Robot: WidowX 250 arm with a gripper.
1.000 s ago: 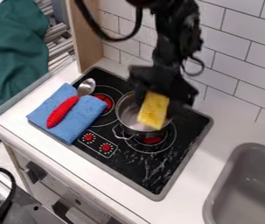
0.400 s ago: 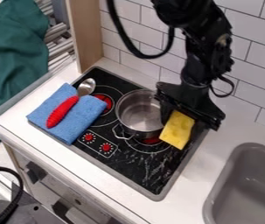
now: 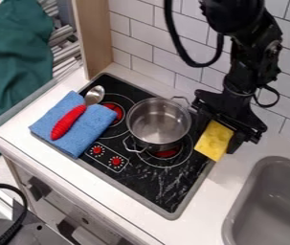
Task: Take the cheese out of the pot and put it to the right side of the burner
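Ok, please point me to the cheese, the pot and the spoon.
Cheese (image 3: 215, 139): camera view, middle of its yellow face.
Pot (image 3: 159, 125): camera view, inside bottom.
Spoon (image 3: 68, 123): camera view, red handle.

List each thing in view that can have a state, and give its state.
Cheese: gripped, outside the pot
End effector: closed on the cheese
Pot: upright, uncovered, empty, on the stove
Towel: laid flat, under the spoon
Spoon: lying, handle on the towel
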